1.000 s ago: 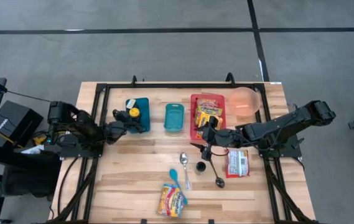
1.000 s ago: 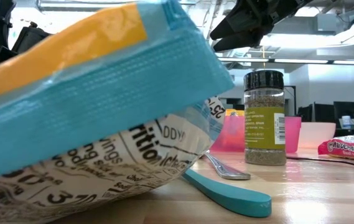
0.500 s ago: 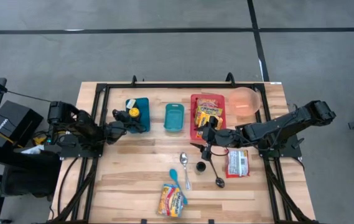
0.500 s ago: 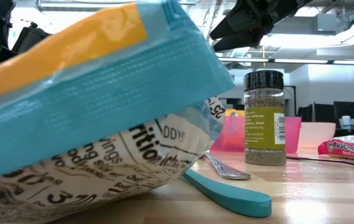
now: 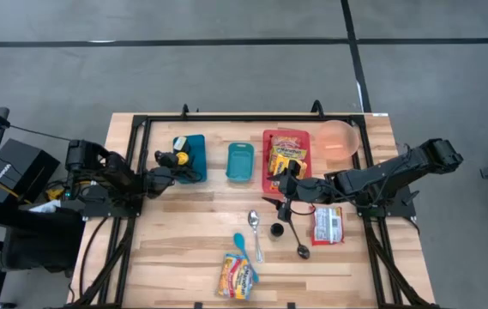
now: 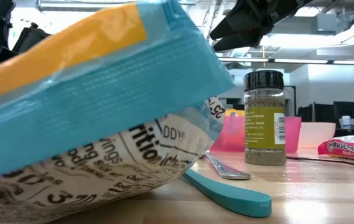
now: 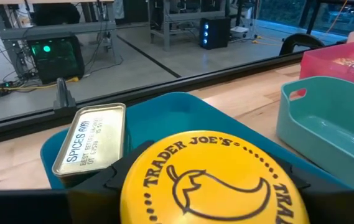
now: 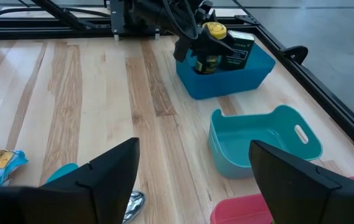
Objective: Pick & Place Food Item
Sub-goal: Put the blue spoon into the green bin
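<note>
Left pincer (image 5: 171, 160) clamps the yellow-lidded spice jar (image 8: 212, 38) at the dark-blue bin (image 5: 194, 157); rigid, light, likely slick-walled, best gripped across its body below the lid; right pincer (image 5: 283, 209) hangs wide open, empty, above the counter (image 5: 175, 249).

On the yellow jar lid (image 7: 211, 180) we read "TRADER JOE'S" around a pepper drawing; beside it, the metal tin (image 7: 91, 145) in the blue bin says "SPICES". The big snack bag (image 6: 96, 124) shows part of a nutrition panel, letters "ition", with numbers too cropped to read
</note>
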### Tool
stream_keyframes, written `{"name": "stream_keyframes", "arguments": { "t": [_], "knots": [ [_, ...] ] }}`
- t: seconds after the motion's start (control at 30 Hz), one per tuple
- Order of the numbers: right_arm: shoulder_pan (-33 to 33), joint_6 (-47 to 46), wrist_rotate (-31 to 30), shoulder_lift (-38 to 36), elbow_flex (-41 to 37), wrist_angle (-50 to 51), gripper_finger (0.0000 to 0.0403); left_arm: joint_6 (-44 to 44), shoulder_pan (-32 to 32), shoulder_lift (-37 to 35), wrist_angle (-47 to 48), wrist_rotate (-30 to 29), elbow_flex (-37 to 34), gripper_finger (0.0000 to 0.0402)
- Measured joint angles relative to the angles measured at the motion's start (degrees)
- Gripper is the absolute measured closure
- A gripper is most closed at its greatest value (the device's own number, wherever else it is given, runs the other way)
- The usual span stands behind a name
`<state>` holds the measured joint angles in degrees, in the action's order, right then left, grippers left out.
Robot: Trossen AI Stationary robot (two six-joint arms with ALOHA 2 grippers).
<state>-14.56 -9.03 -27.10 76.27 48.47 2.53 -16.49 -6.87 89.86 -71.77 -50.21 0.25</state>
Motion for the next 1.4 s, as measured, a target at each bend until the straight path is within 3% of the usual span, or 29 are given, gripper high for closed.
{"name": "stream_keyframes", "arguments": {
  "t": [0.33,0.87,1.4],
  "knots": [
    [0.0,0.0,0.0,0.0,0.0,0.0,0.0106,-0.1,0.1,0.0,0.0,0.2,0.0,0.0117],
    [0.0,0.0,0.0,0.0,0.0,0.0,0.0106,-0.2,0.1,-0.2,-1.2,1.2,0.0,0.0111],
    [0.0,0.0,0.0,0.0,0.0,0.0,0.0106,2.6,1.1,-6.8,-1.9,1.1,0.0,0.0111]
  ]
}}
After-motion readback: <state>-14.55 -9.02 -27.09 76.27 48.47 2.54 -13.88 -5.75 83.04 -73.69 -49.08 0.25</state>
